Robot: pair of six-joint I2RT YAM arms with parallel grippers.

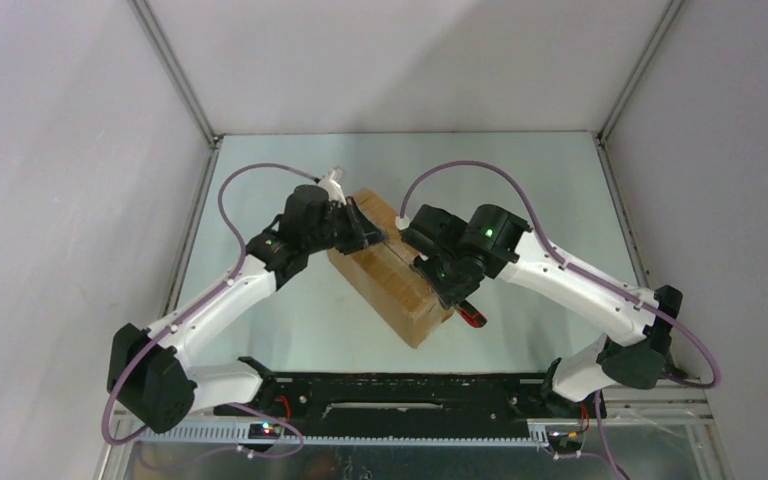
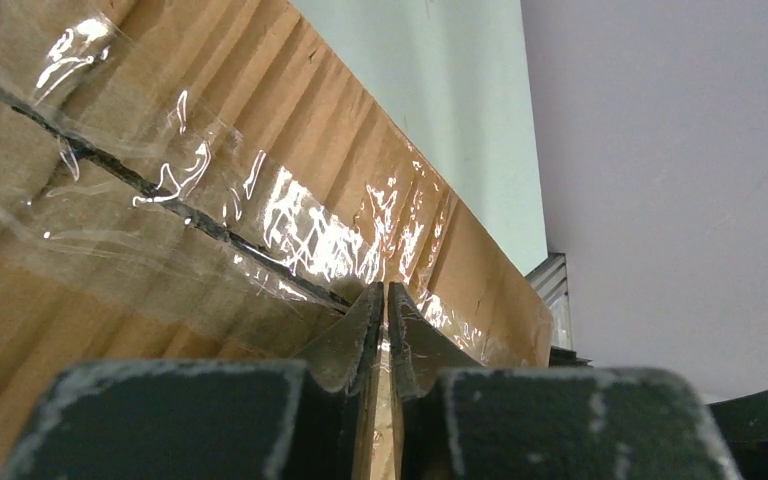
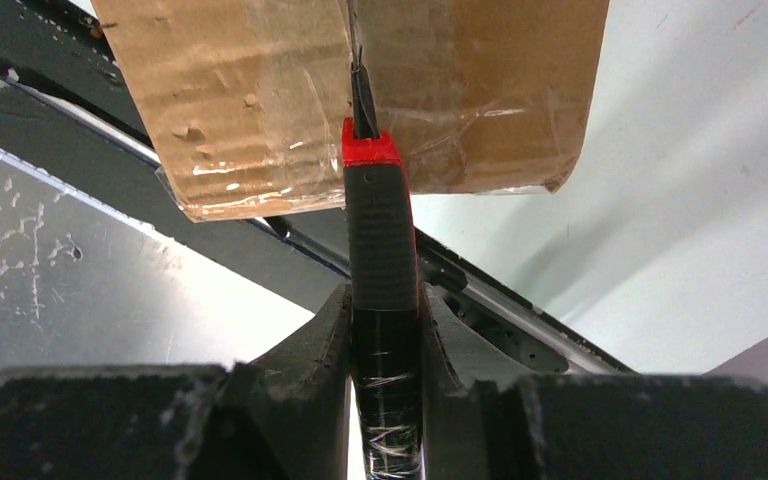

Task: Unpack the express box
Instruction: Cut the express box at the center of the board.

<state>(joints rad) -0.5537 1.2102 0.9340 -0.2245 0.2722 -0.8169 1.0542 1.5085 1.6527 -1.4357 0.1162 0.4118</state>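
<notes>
At the near end of the box (image 1: 392, 272) lying on the table (image 1: 290, 320), the right claw (image 3: 385, 312) grips a knife (image 3: 380, 230), apparently to slit its tape (image 2: 310, 230), while the clenched left claw (image 2: 381, 300) presses the far end steady.

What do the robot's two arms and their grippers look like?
The left arm and right arm have white shells with black joint housings. A mauve cable loops along each, and a green light glows near each wrist. The left gripper and right gripper have dark, scuffed, wedge-shaped fingers.
</notes>
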